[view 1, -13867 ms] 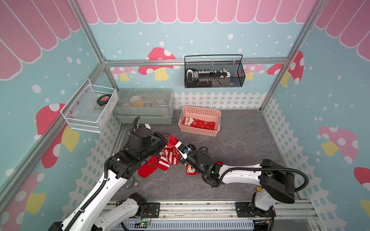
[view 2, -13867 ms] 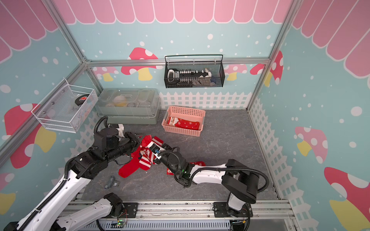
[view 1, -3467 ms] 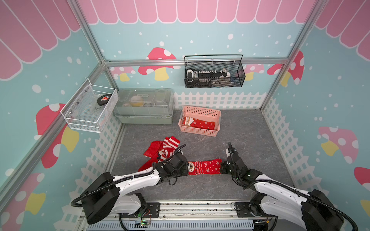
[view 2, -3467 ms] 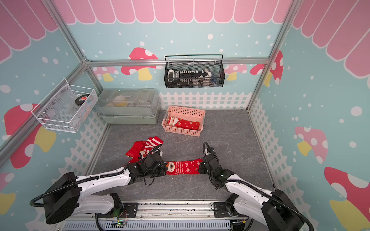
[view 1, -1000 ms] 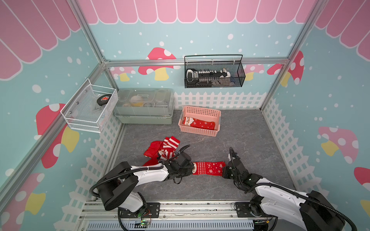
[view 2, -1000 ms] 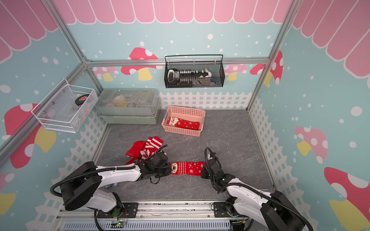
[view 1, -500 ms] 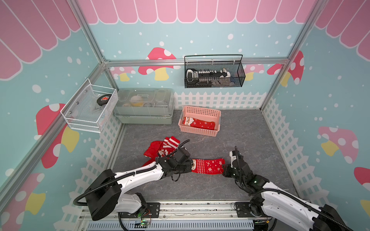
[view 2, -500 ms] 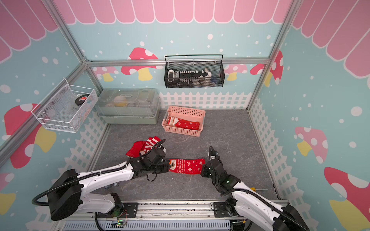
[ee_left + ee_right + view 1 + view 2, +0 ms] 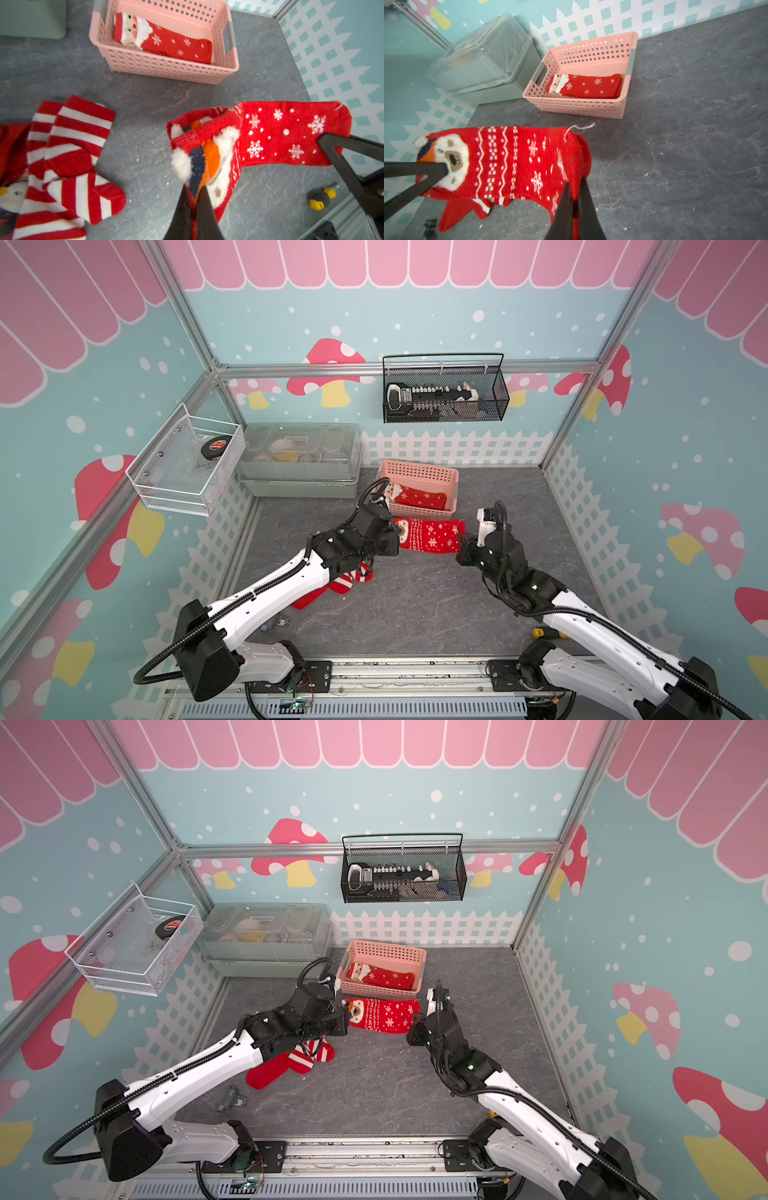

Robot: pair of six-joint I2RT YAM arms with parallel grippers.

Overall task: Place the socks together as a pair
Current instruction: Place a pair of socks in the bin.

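Top views, pink basket point(image 9: 417, 473): stands on the floor near the back wall; one Santa sock point(image 9: 420, 498) lies flat inside.
Top views, clear lidded box point(image 9: 297, 456): just beside the basket, lid on; pale and yellow contents, unclear.
Top views, black wire basket point(image 9: 444, 393): hangs on the back wall; dark items inside, not identifiable.
Top views, white mesh tray point(image 9: 183, 466): fixed to the side wall; holds a black round thing point(image 9: 214, 446).
Top views, floor point(image 9: 374, 1085): grey, slate-like; striped socks point(image 9: 297, 1057) heaped under the left arm.
Top views, walls point(image 9: 415, 323): teal, with mushroom print and white picket trim.
Top views, bear-face sock point(image 9: 432, 534): stretched between left gripper point(image 9: 397, 531) and right gripper point(image 9: 460, 539), just in front of the basket.
Left wrist, left gripper: jaws pinched tight on the bear-face end; the sock is off the floor.
Left wrist, floor: a small yellow-and-black thing point(image 9: 322, 199) near the edge.
Right wrist, right gripper: jaws pinched tight on the toe end.
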